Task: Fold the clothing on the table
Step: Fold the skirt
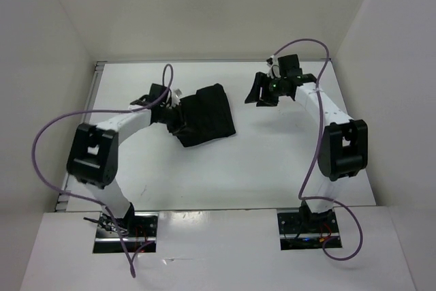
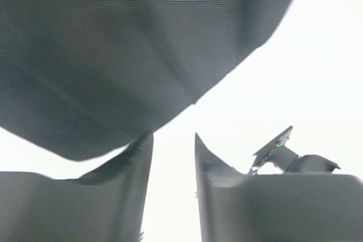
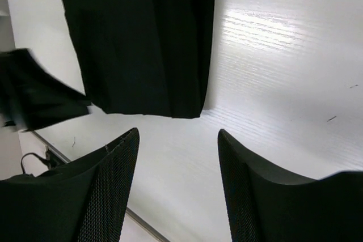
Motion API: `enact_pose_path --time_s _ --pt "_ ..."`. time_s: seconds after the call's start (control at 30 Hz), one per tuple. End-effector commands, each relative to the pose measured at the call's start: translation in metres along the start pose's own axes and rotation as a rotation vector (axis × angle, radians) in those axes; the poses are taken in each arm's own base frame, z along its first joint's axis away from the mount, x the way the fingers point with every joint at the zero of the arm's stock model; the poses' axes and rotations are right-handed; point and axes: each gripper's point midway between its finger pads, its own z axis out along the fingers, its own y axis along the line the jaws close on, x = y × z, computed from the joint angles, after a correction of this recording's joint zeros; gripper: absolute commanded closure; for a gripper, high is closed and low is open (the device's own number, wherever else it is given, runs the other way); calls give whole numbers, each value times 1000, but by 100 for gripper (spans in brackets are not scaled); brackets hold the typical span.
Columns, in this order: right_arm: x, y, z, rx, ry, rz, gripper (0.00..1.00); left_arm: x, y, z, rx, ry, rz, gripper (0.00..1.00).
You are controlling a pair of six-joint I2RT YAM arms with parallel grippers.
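Toward the back of the glossy white counter (image 1: 272, 161) lies the black fabric garment (image 1: 208, 115), folded into a rumpled rectangle. Left jaws stand parted at its left edge; right jaws gape empty nearby.

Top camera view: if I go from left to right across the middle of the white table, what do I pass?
left gripper, at the clothing's left edge → black clothing → bare strip of table → right gripper, open and clear of the clothing
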Motion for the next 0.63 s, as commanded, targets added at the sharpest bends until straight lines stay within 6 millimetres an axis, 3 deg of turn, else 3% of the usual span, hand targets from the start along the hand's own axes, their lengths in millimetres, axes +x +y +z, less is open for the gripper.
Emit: enact_pose_path --time_s 0.0,0.03,0.1,0.17,0.3,0.37,0.47,0.6 --pt "-17 32 -46 -54 -115 -86 37 -45 -98 -101 156 -318 207 52" --pt "-21 32 -53 -53 -135 -87 37 -49 -107 -116 165 -367 218 40" --pt "-26 31 -67 -27 -179 -94 37 -53 -114 -146 153 -461 231 32" --pt "-19 27 -74 0 -178 -86 37 -58 -109 -160 113 -519 218 29" --pt "-7 17 -86 45 -210 -61 36 -44 -73 -160 19 -528 168 29" --pt "1 1 -90 77 -214 -18 36 -35 -53 -149 -24 -513 134 29" --pt "4 -10 -98 102 -234 1 34 -21 -36 -142 -49 -494 95 29" --pt "16 -26 -93 153 -198 35 34 -23 -26 -147 -103 -532 94 28"
